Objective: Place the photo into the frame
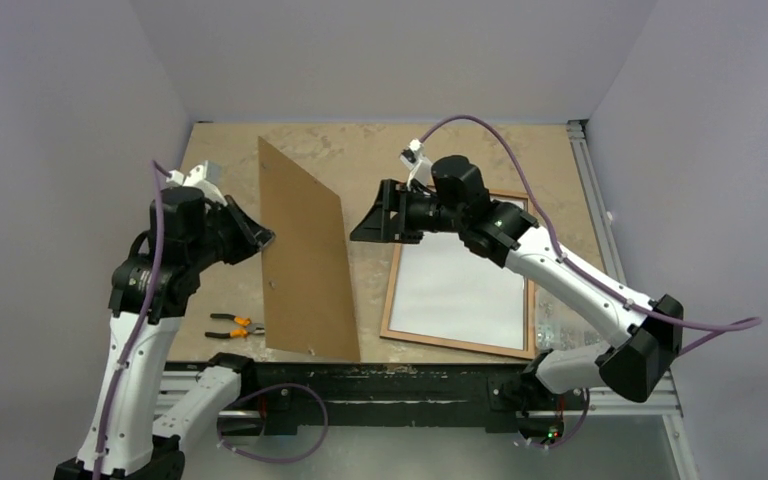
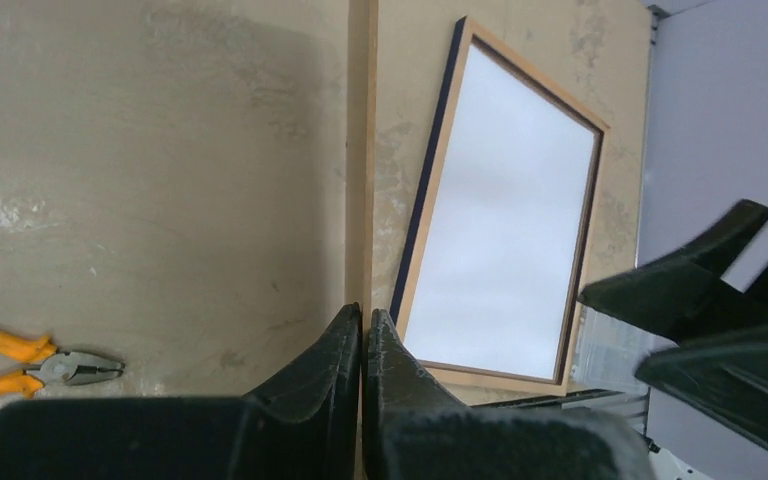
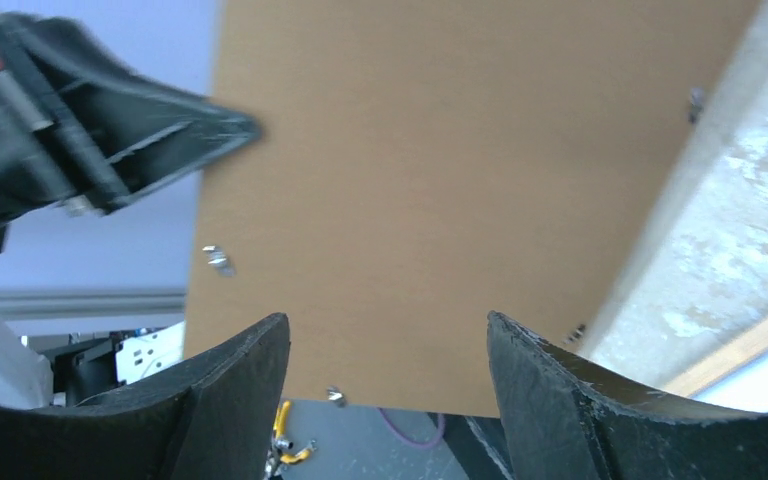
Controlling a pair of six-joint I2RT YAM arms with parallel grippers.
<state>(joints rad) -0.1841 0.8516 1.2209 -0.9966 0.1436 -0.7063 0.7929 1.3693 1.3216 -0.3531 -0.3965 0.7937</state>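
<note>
Beige, mottled table (image 1: 430, 150) with a worn, marbled finish sits between pale lilac-grey walls (image 1: 60, 100) on three sides. A metal rail runs along its right edge and a black bar along its near edge. The frame (image 2: 490, 377) lies flat on the right half of the table, back up. Its thin rails are light wood-brown on top, and the left wrist view shows dark blue down their outer side. A white sheet (image 1: 460, 285) fills the opening from rail to rail, plain and unmarked; whether this is the photo turned face down cannot be told. A brown board (image 1: 305, 260) is held tilted in the air over mid-table, left of the frame and apart from it, with small metal tabs along its sides. The left gripper (image 1: 260, 238) is closed tight on the board's left edge, and in its wrist view the thin board runs edge-on up from between the pressed fingers. The right gripper (image 1: 363, 228) hangs above the frame's far left corner with its jaws spread wide and nothing in them. It faces the board's broad brown face, close to the right edge but not gripping it. Pliers (image 1: 235, 325) with orange handles lie on the table by the left arm, just left of the board's near corner.
</note>
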